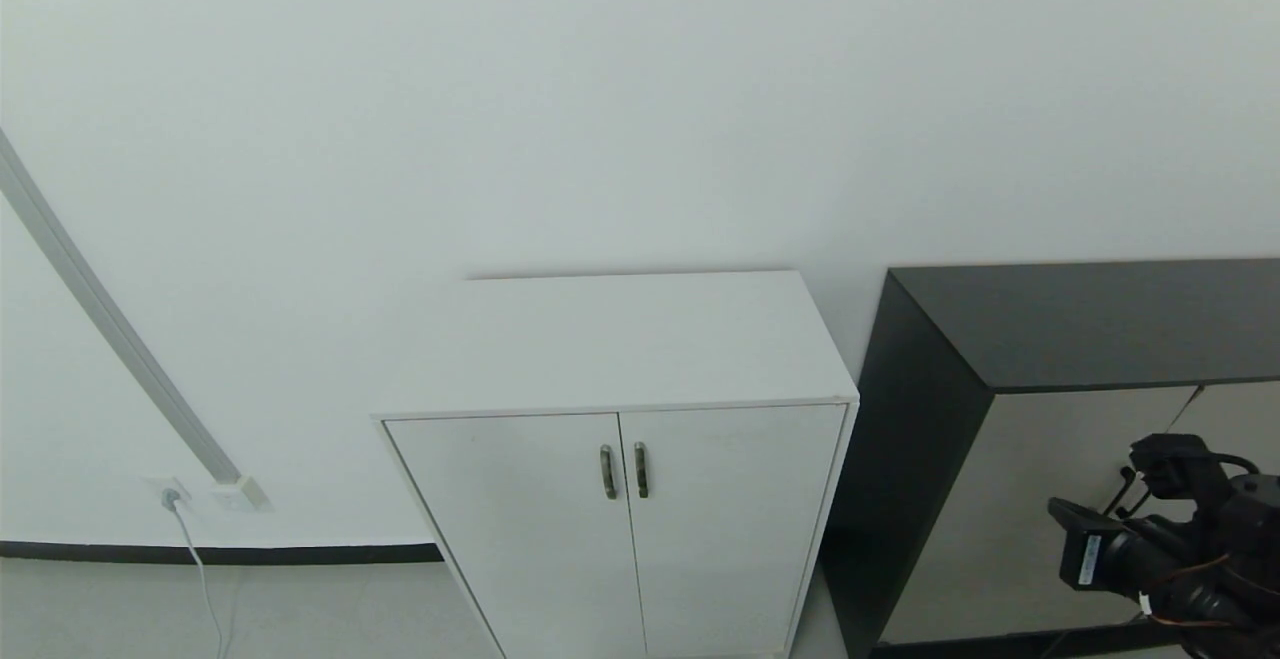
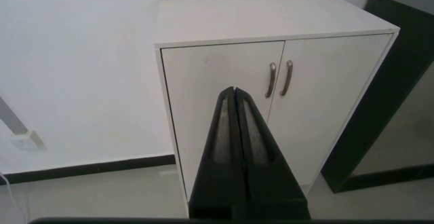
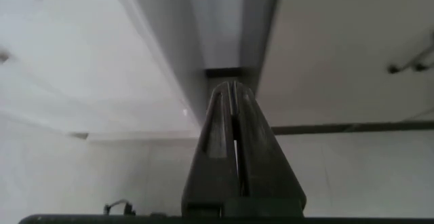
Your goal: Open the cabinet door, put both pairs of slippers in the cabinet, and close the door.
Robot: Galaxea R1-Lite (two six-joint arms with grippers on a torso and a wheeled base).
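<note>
The white cabinet (image 1: 620, 339) stands against the wall with both doors shut. Its two metal handles (image 1: 624, 471) sit side by side at the middle seam. In the left wrist view my left gripper (image 2: 234, 89) is shut with nothing in it, held in front of the left door (image 2: 217, 95) and short of the handles (image 2: 279, 79). My right arm (image 1: 1150, 549) is low at the right, in front of the black unit. My right gripper (image 3: 234, 85) is shut and empty, facing the narrow gap between the white cabinet's side (image 3: 81, 47) and the black unit.
A black unit (image 1: 1080, 319) with a pale glossy front stands just right of the cabinet. A wall socket with a cable (image 1: 170, 494) and a slanting grey conduit (image 1: 100, 309) are at the left. Bare floor (image 2: 102, 190) lies before the cabinet.
</note>
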